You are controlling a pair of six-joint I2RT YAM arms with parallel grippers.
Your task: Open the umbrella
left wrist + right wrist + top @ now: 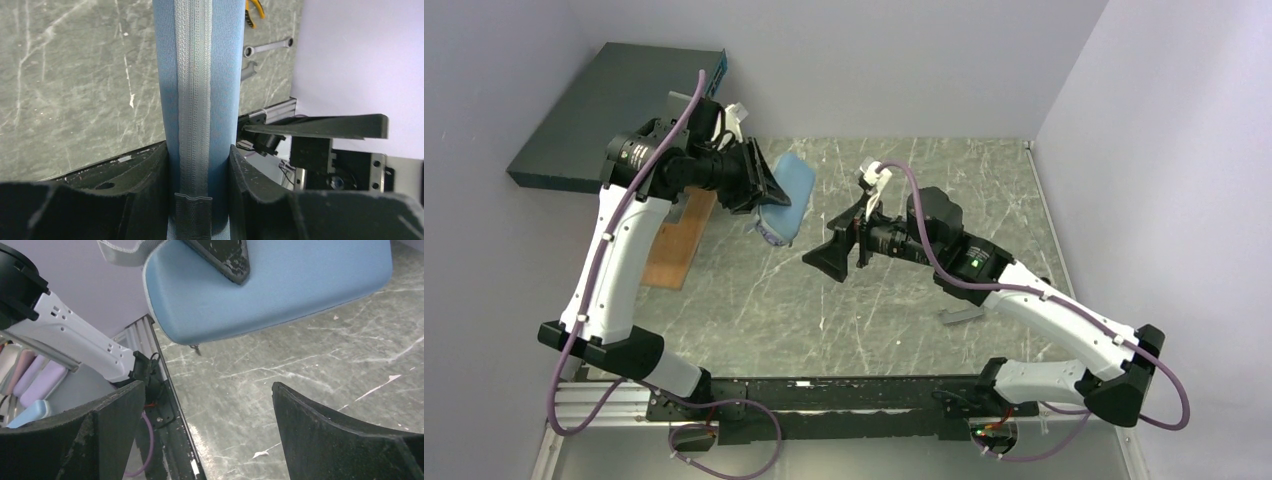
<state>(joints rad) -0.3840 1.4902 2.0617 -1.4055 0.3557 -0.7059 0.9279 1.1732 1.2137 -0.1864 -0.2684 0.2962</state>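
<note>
The umbrella shows as a flat slate-blue zipped pouch (792, 190), held in the air above the table's back left. My left gripper (762, 195) is shut on it. In the left wrist view the pouch (222, 75) stands edge-on between the jaws (198, 200), with its grey zipper (194, 100) facing the camera. My right gripper (829, 258) is open and empty, just right of and below the pouch. In the right wrist view the pouch (280, 285) hangs above the open jaws (207, 430), with a left fingertip (225, 255) pressed on it. The canopy and shaft are hidden.
A large dark teal flat box (614, 110) lies at the back left. A wooden board (679, 240) lies under the left arm. Wrenches (267, 47) and yellow-handled pliers (254, 10) lie on the marble table (904, 330) near the right wall.
</note>
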